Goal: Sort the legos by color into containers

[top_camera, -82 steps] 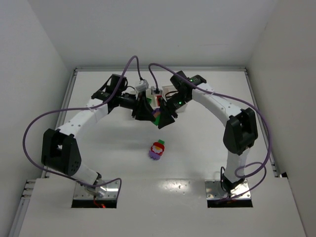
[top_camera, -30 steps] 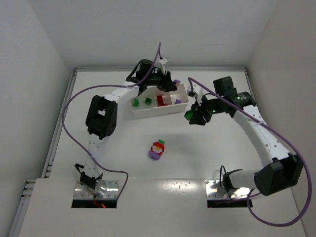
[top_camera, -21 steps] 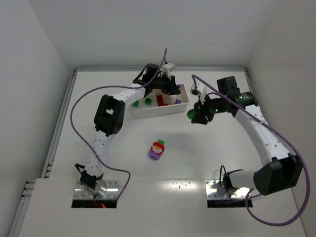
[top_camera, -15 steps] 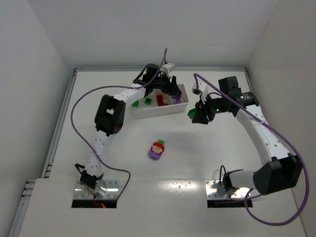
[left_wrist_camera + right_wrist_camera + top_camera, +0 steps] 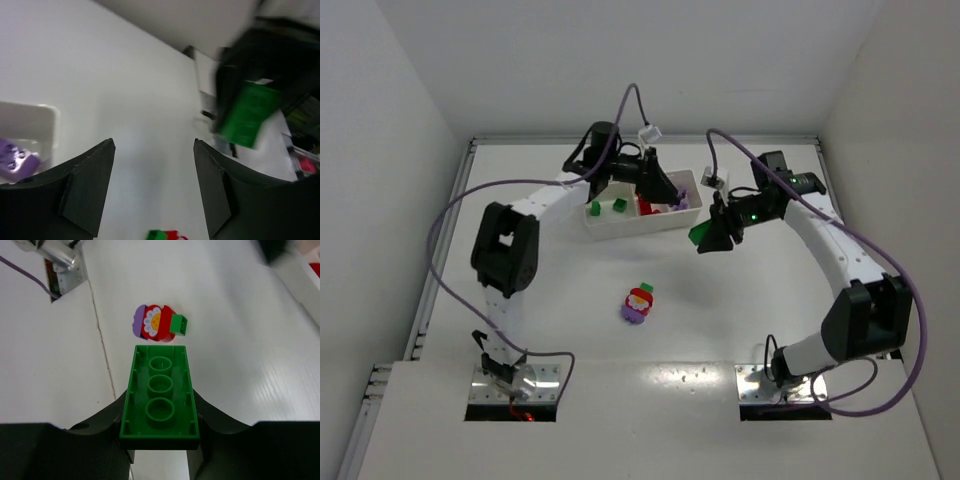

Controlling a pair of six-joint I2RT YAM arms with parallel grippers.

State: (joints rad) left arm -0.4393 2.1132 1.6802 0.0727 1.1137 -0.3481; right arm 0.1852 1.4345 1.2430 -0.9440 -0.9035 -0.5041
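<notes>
Right end effector (image 5: pixel 708 238) is clamped on green brick (image 5: pixel 160 399); left end effector (image 5: pixel 153 146) spread, empty. Brick is best released low in tray's (image 5: pixel 620 226) 9 o'clock compt.

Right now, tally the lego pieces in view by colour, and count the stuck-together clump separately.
Small green plastic bricks: 3 (two in the long white tray, one in the right gripper)
Red bricks: 1 visible, in tray
Purple bricks: 1, in tray
Mixed-colour clump: 1
Total: 6

The top camera looks down on the whole worktop (image 5: pixel 570 330) from 6 o'clock. The right wrist camera looks down at the clump (image 5: pixel 156 323), which the top sees too.
</notes>
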